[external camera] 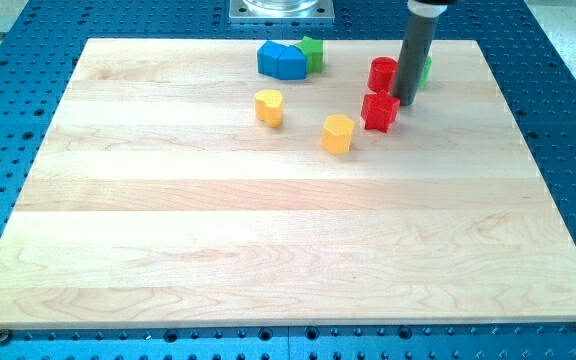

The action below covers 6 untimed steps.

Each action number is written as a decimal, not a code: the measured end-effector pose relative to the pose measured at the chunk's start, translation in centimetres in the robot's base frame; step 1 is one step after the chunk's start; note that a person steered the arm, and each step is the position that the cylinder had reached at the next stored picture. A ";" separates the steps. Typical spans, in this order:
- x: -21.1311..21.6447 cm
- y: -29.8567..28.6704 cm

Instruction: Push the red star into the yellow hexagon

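Note:
The red star (379, 110) lies on the wooden board at the view's upper right. The yellow hexagon (337, 133) sits just to its lower left, a small gap between them. My tip (405, 102) is at the red star's upper right edge, touching or nearly touching it. A second red block (381, 74), rounded in shape, stands just above the star, to the left of the rod.
A yellow block (268, 107) lies left of the hexagon. Two blue blocks (281, 60) sit together near the board's top edge with a green block (312, 51) against their right side. Another green block (425, 68) shows partly behind the rod.

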State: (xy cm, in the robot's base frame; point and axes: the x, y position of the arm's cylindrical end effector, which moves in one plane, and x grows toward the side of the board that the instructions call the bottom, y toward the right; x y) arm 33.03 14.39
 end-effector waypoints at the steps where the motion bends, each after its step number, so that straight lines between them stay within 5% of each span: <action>1: -2.6 -2.7; 3: -5.4 0.6; 6: 6.3 -3.1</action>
